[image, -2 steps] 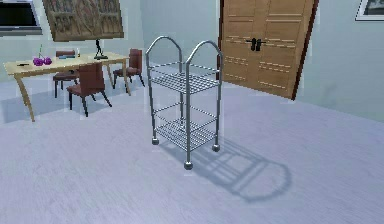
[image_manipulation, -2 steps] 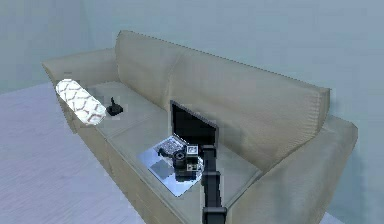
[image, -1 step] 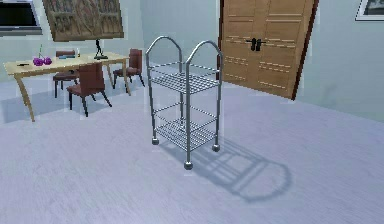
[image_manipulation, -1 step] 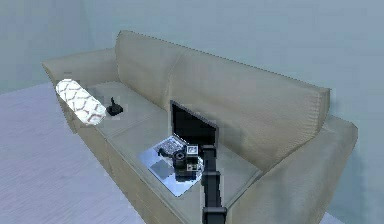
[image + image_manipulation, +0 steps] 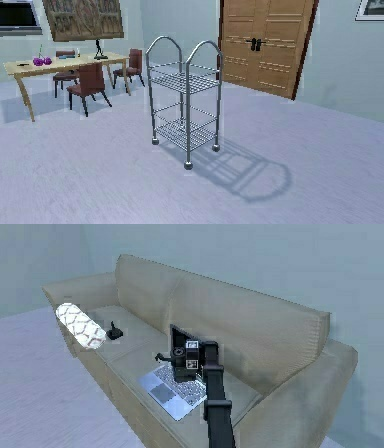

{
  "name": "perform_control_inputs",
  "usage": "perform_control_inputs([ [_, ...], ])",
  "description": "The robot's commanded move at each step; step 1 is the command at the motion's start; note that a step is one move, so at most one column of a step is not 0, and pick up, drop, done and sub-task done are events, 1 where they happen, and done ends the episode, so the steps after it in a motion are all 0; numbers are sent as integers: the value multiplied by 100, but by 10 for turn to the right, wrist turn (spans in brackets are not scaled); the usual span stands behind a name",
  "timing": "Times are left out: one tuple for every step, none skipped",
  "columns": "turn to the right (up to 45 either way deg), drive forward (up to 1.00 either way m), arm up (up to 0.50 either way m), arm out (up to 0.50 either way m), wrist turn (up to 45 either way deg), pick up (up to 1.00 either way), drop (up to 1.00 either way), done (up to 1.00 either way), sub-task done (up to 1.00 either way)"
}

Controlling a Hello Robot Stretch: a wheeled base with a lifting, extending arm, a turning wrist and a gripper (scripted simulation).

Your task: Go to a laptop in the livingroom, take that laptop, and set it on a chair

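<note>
The flat silver laptop (image 5: 168,390), its dark screen raised, lies on the padded beige sofa (image 5: 280,329) seat cushion. The dark gripper (image 5: 163,356) sits near the screen; whether it holds anything cannot be told.

A wire cart (image 5: 185,78) blocks the floor (image 5: 300,150) ahead, with bare room either side; chairs (image 5: 88,82) ring the table (image 5: 25,68) far left.

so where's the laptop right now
In the arm side view's middle, the laptop lies open on the sofa seat, right of the patterned pillow.
</note>
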Motion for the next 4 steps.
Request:
perform_control_inputs([
  [0, 0, -40, 0, 0, 0, 0, 0, 0],
  [0, 0, 10, 0, 0, 0, 0, 0, 0],
  [0, 0, 8, 0, 0, 0, 0, 0, 0],
  [0, 0, 0, 0, -450, 0, 0, 0, 0],
])
